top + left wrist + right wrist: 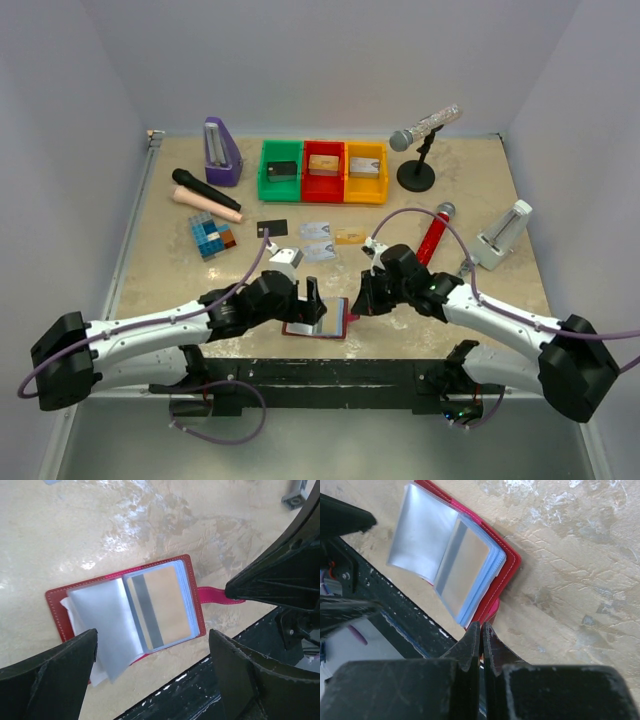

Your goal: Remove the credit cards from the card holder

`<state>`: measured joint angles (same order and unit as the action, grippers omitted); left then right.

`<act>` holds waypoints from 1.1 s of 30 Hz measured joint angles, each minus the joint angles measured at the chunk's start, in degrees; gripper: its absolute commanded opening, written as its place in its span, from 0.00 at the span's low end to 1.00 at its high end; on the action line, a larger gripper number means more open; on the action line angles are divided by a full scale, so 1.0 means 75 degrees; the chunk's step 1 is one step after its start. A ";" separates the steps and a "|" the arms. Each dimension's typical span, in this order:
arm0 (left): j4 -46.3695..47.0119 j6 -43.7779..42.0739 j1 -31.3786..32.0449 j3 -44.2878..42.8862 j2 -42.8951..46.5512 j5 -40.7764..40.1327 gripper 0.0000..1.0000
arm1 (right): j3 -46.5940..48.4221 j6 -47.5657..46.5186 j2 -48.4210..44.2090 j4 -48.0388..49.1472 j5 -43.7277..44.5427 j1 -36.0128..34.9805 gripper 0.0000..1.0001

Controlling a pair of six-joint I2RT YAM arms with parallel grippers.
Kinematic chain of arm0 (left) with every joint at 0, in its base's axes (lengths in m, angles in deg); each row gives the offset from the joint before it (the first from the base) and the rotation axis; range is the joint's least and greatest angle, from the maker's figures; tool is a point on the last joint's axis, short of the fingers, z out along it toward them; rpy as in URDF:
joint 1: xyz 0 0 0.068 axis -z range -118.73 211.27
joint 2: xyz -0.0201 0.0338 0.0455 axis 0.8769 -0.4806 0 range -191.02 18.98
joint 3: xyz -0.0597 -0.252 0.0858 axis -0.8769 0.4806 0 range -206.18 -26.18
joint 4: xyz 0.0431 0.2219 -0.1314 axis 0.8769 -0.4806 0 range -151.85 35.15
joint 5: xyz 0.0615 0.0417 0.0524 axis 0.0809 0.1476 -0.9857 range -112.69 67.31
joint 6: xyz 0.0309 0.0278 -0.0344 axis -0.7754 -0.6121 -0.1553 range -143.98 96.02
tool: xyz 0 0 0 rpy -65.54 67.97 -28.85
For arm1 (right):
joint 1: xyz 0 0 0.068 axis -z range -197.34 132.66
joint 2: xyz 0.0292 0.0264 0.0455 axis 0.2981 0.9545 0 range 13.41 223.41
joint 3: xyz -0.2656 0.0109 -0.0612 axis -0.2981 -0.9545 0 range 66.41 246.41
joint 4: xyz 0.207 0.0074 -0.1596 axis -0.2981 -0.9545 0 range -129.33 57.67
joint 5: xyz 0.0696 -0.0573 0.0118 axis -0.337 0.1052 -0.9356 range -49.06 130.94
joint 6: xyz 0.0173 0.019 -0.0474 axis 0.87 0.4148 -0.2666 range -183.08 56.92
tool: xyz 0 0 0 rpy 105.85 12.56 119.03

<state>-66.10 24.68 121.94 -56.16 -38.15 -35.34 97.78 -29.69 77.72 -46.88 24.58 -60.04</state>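
Lying open, dark-red card holder (pixel 54 602), card (pixel 167 605) apparently inside

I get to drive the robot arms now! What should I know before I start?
Left gripper: open, hovering over the open card holder at the near edge of the table.
Right gripper: shut on the holder's snap tab, seemingly pinching it.
Done: four cards lie out on the table beyond the holder: a black card, two silvery cards and a gold card.
Left: a tan card with a grey stripe sits inside the holder. It is unclear whether more hide behind it. Pulling it out looks like the next step.
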 measured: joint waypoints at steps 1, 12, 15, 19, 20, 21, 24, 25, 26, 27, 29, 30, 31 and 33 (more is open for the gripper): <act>0.0006 -0.0032 0.0090 -0.0122 -0.0256 -0.0003 1.00 | 0.0000 0.0000 -0.0058 -0.0009 -0.0026 0.0000 0.00; 0.0111 -0.0213 0.0373 -0.0391 -0.1212 -0.0026 0.95 | 0.0000 0.0006 -0.0644 -0.0064 -0.0580 0.0000 0.00; 0.0265 -0.0265 0.0373 -0.0391 -0.1268 0.0009 0.91 | 0.0000 0.0017 -0.0644 -0.0038 -0.0740 0.0000 0.00; 0.0475 -0.0376 0.0373 -0.0408 -0.1498 0.0128 0.83 | 0.0000 0.0076 -0.0644 0.0079 -0.0959 0.0000 0.00; 0.0493 -0.0391 0.0373 -0.0440 -0.1620 0.0172 0.82 | 0.0000 0.0096 -0.0644 0.0102 -0.0985 0.0000 0.00; 0.0513 -0.0408 0.0373 -0.0463 -0.1716 0.0207 0.82 | 0.0000 0.0119 -0.0644 0.0128 -0.1005 0.0000 0.00; 0.0551 -0.0437 0.0373 -0.0527 -0.1988 0.0315 0.79 | 0.0000 0.0172 -0.0662 0.0198 -0.1067 0.0000 0.00; 0.0574 -0.0437 0.0373 -0.0542 -0.2060 0.0338 0.78 | 0.0000 0.0187 -0.0685 0.0213 -0.1105 0.0000 0.00; 0.0580 -0.0440 0.0373 -0.0554 -0.2104 0.0367 0.76 | 0.0000 0.0195 -0.0714 0.0230 -0.1134 0.0000 0.00; 0.0580 -0.0437 0.0373 -0.0562 -0.2133 0.0388 0.75 | 0.0000 0.0204 -0.0746 0.0239 -0.1160 0.0000 0.00; 0.0589 -0.0440 0.0373 -0.0577 -0.2168 0.0425 0.74 | 0.0000 0.0204 -0.0799 0.0236 -0.1166 0.0000 0.00; 0.0589 -0.0443 0.0373 -0.0577 -0.2171 0.0437 0.73 | 0.0000 0.0204 -0.0804 0.0239 -0.1166 0.0003 0.00; 0.0589 -0.0443 0.0373 -0.0577 -0.2171 0.0443 0.73 | 0.0000 0.0204 -0.0813 0.0236 -0.1163 0.0003 0.00; 0.0589 -0.0446 0.0373 -0.0577 -0.2180 0.0460 0.70 | 0.0000 0.0204 -0.0839 0.0236 -0.1166 0.0000 0.00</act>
<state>-61.68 21.34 124.74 -60.49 -54.50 -31.88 97.78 -28.16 71.43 -45.11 15.84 -60.04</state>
